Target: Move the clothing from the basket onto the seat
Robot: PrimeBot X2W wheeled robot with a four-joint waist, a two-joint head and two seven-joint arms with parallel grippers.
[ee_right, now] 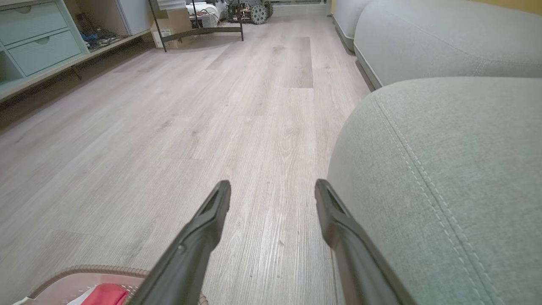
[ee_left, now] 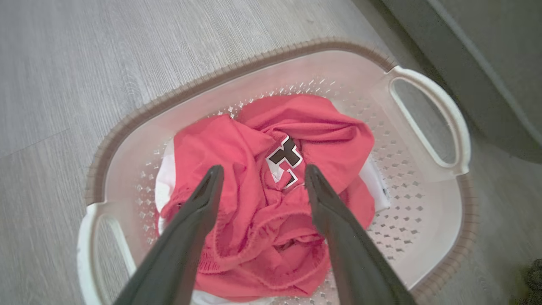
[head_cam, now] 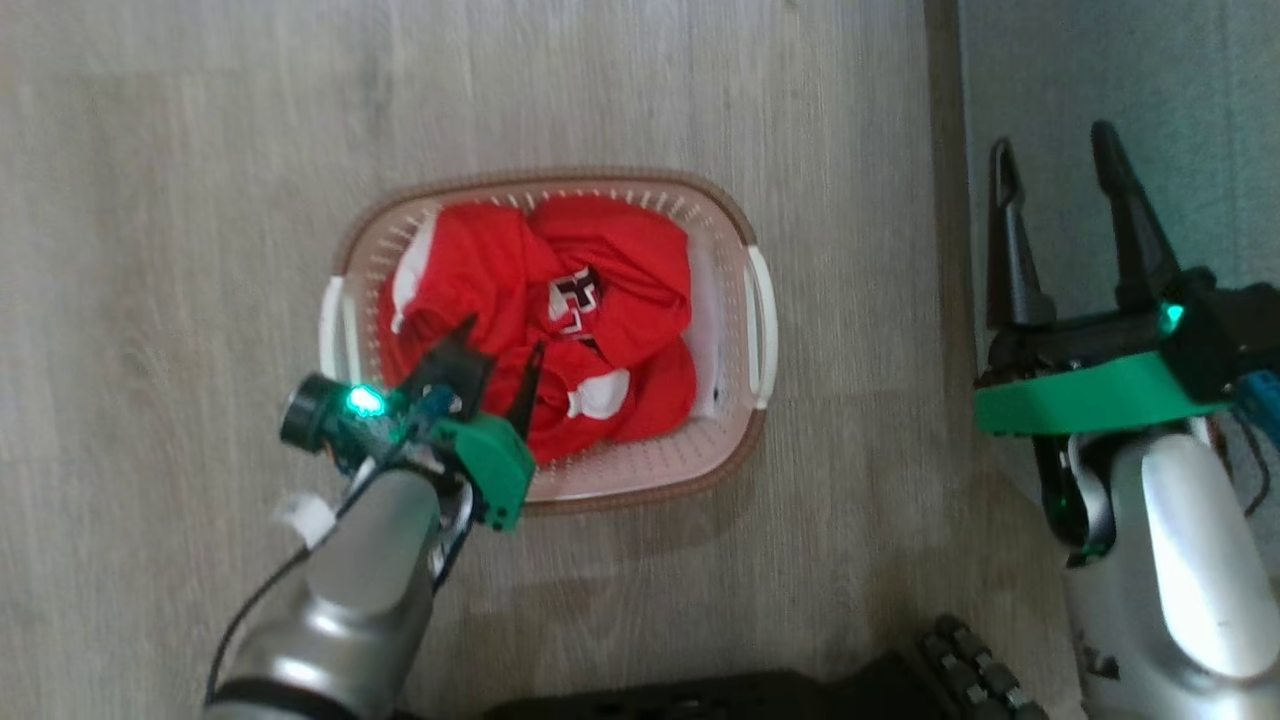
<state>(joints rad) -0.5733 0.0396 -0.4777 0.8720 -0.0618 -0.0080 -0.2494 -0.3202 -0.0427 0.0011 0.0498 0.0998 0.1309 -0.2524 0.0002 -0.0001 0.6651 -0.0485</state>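
Clothing [head_cam: 480,270] is all in the basket [head_cam: 640,186], which sits on the floor [head_cam: 180,200]. Nothing is on the seat [head_cam: 1150,70] yet, so we judge we're at the first pick.

Key relation: the heap lies straight ahead of and below our left pincer [ee_left: 264,169], which points down into the basket's near-left part. The basket's long axis runs left-right across the head view, handles at the two ends. The seat is off its right end, with a strip of floor between. Left arm is clearly nearer the cloth.

Left pincer: spread wide, gripping nothing. Its fingers straddle a raised red fold just short of the jersey lettering [ee_left: 286,154]. We can't tell if the tips touch fabric.

Right pincer [head_cam: 1053,140]: also released and empty, hovering over the seat's edge, well apart from the basket.

Our read: lower a little, clench on that fold, lift, carry right. Risk: the garments look tangled, so one pull may drag several out or drop one on the floor.
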